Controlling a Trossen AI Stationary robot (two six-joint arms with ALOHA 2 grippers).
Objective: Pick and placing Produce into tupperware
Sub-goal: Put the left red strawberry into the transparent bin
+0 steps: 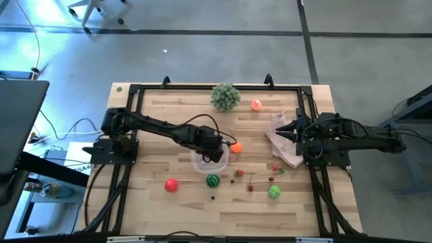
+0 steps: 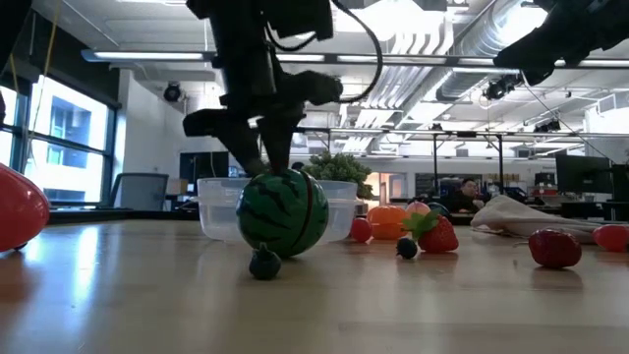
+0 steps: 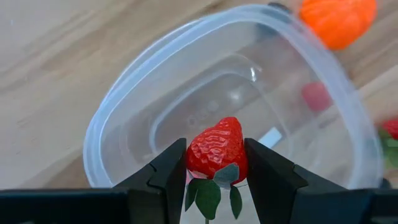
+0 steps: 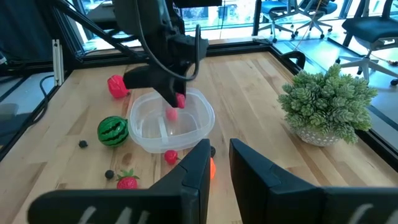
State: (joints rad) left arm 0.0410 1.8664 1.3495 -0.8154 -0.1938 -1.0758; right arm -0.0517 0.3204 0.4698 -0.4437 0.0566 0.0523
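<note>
My left gripper (image 3: 216, 163) hangs over the clear tupperware (image 3: 118, 106), shut on a red toy strawberry (image 3: 214, 144). In the high view the tupperware (image 1: 200, 163) sits mid-table under that gripper (image 1: 210, 150). Loose produce lies on the table around it: an orange ball (image 1: 235, 146), a striped green ball (image 1: 213, 181), a red ball (image 1: 171, 184), a green ball (image 1: 274, 192), a pink ball (image 1: 256, 104) and small berries (image 1: 250, 187). My right gripper (image 4: 219, 158) is nearly shut and waits at the table's right side, above the pinkish-white bag (image 1: 283, 143). My left gripper pinches the strawberry by its two sides near the leafy end (image 3: 222, 174), between the two fingers (image 3: 169, 167), coming from above and pointing down. The strawberry is lifted clear, over the tupperware's open inside, red tip downward and green leaves toward the wrist.
A bushy pale-green ball plant (image 1: 225, 96) stands near the far edge. A black frame (image 1: 202, 87) borders the tabletop. Bare wood (image 1: 202, 212) lies along the near edge. The striped green ball (image 2: 283, 213) sits close against the tupperware's near side.
</note>
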